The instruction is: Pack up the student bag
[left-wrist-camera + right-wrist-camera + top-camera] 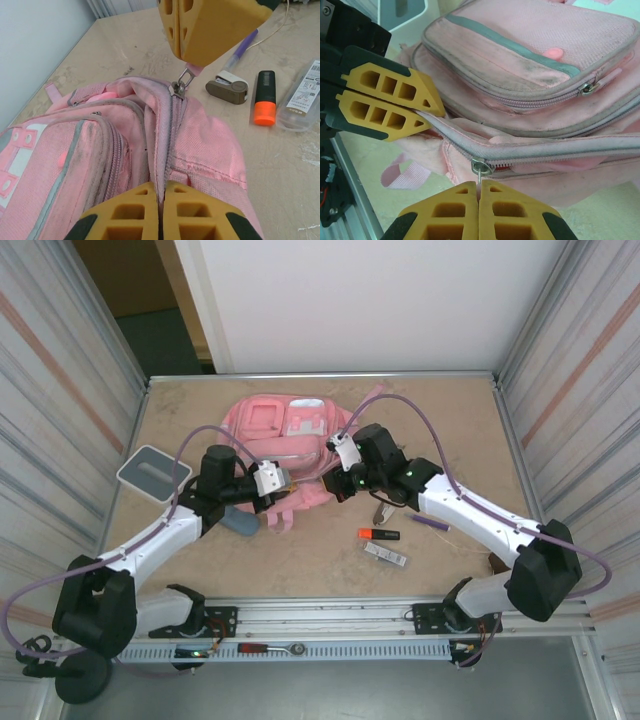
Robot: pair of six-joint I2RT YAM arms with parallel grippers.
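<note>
Left of the zip, my left claw (160,192) is clamped tight on the fabric lip of the student bag (285,430), which lies flat mid-table, toward the far side. To its right, my right claw (479,187) is pinched closed on the zipper pull (479,166). The bag looks soft, light and floppy. I judge the lip must be held taut, since the small metal pull could slip.

White-and-black arms (150,540), purple cables (390,396), mustard-yellow fingers (215,30) (cut-out cells, black bases)
</note>
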